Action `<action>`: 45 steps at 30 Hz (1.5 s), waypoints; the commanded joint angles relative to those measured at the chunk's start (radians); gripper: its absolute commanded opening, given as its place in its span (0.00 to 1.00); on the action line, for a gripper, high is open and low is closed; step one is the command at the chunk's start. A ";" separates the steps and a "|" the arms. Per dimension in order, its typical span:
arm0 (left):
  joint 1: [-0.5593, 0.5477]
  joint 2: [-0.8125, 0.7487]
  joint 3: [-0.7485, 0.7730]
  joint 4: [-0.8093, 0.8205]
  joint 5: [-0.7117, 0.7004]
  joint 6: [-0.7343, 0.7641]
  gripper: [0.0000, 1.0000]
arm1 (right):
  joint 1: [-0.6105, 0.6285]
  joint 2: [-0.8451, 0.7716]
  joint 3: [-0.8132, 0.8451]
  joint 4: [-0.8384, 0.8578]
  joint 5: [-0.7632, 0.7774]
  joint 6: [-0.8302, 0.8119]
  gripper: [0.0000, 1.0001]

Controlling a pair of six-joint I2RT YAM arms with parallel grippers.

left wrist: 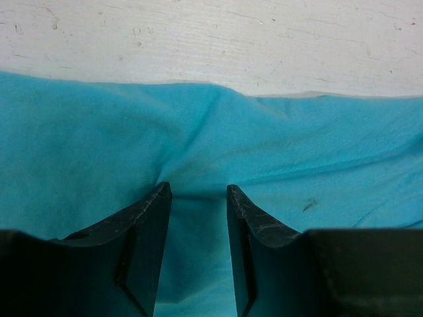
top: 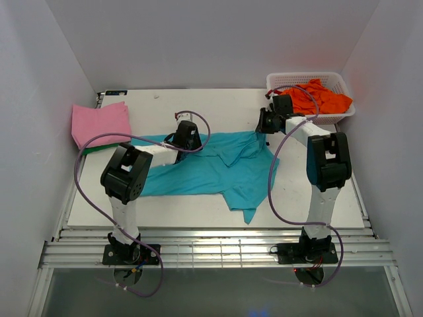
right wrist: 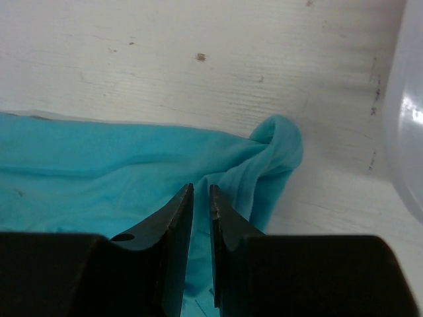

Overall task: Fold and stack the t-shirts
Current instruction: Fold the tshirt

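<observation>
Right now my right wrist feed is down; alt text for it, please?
Two dark fingers, almost closed, sit over a crumpled teal cloth t-shirt on a scuffed white table, the shirt's bunched corner just ahead. A translucent white plastic basket wall fills the frame's right edge.

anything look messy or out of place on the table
The teal cloth t-shirt lies rumpled and skewed across the white table, folds bunched at its right end, one corner trailing toward the near edge. The orange cloth sits heaped, unfolded, in the white lattice basket.

High rear view down over table, both wrist views close above teal t-shirt, shared by all
</observation>
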 commanded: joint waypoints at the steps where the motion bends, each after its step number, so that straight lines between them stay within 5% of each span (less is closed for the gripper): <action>1: 0.008 -0.075 -0.012 -0.004 -0.001 0.003 0.50 | -0.001 0.002 0.033 -0.058 0.123 -0.026 0.22; 8: 0.008 -0.086 -0.017 -0.010 -0.014 0.009 0.50 | -0.001 0.000 0.051 -0.104 0.287 -0.065 0.21; 16: 0.008 -0.098 -0.021 -0.013 -0.025 0.020 0.50 | -0.001 -0.004 0.076 -0.126 0.298 -0.074 0.20; 28: 0.005 -0.126 -0.017 -0.009 -0.027 0.023 0.61 | 0.001 -0.302 -0.219 -0.043 -0.113 -0.109 0.31; 33: -0.016 -0.171 0.014 0.004 0.006 0.037 0.64 | 0.013 -0.313 -0.288 0.003 -0.135 -0.089 0.32; 45: -0.257 -0.290 -0.020 0.013 0.050 0.014 0.66 | 0.017 -0.205 -0.236 0.023 -0.122 -0.089 0.32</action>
